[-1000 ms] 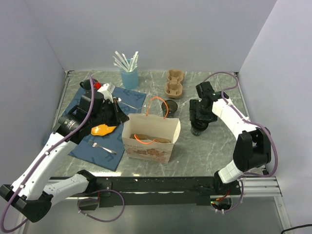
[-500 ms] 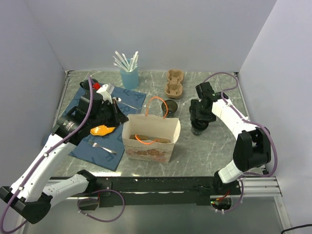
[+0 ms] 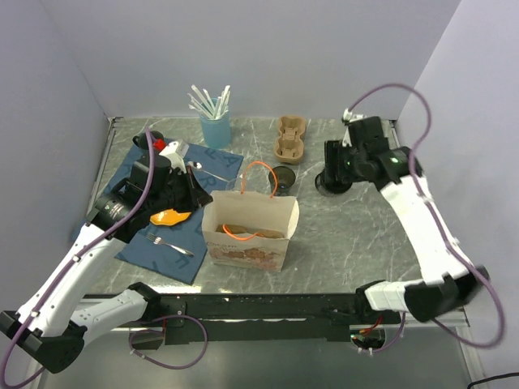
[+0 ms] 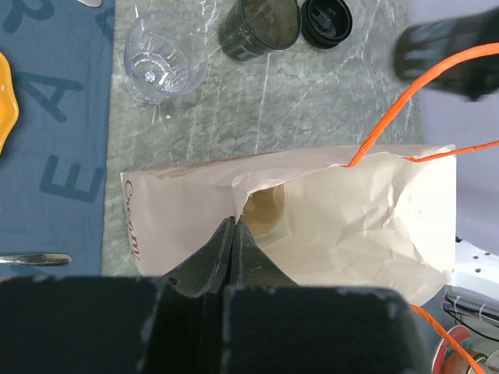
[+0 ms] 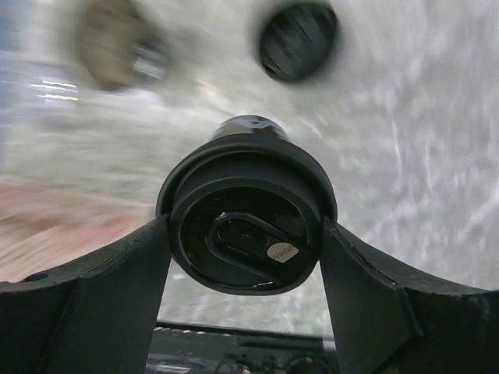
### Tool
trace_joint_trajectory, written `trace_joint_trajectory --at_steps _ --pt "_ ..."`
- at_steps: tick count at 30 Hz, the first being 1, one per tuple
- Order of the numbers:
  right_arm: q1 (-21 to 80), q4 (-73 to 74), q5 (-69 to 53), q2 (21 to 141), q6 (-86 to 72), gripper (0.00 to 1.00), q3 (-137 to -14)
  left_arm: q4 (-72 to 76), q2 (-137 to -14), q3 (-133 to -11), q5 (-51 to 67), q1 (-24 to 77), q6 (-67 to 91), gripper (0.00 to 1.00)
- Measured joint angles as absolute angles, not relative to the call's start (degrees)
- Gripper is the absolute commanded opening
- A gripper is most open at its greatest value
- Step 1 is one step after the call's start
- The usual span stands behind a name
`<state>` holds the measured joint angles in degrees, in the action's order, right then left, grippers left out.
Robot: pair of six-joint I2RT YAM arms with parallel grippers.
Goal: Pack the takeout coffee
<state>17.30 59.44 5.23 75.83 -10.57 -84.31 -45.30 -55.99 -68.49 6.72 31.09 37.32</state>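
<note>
Pretty clearly a robot lab test booth: plain lavender walls (image 3: 259,57) box in a marble-look tabletop (image 3: 340,235), with a black mounting rail (image 3: 268,312) in front of the paper bag (image 3: 250,235).

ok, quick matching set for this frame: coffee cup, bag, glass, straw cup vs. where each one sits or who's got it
1. takeout coffee
2. paper bag
3. clear glass
4. light blue cup

A. holds white straws
B. rim pinched by left gripper
C. upright beside blue cloth
D. clamped in right gripper

Pairs: 1-D, 2-B, 3-C, 4-A
</note>
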Motion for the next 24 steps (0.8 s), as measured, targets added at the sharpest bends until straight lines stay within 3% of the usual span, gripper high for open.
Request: trace_joint_trajectory --at_steps 9,18,24 --pt "34.2 62.8 -2.9 64.7 -8.2 0.48 -105.6 -45.3 -55.5 -68.4 7.4 31.1 37.3 0.01" --pt "45.3 59.0 -12.6 59.2 -9.6 0.46 -103.8 -43.8 -52.7 -65.4 9.5 31.1 36.9 0.01" --pt "54.2 58.8 -9.8 62.0 -10.8 0.45 -102.3 -41.9 -48.0 -61.4 11.6 31.1 37.1 0.01"
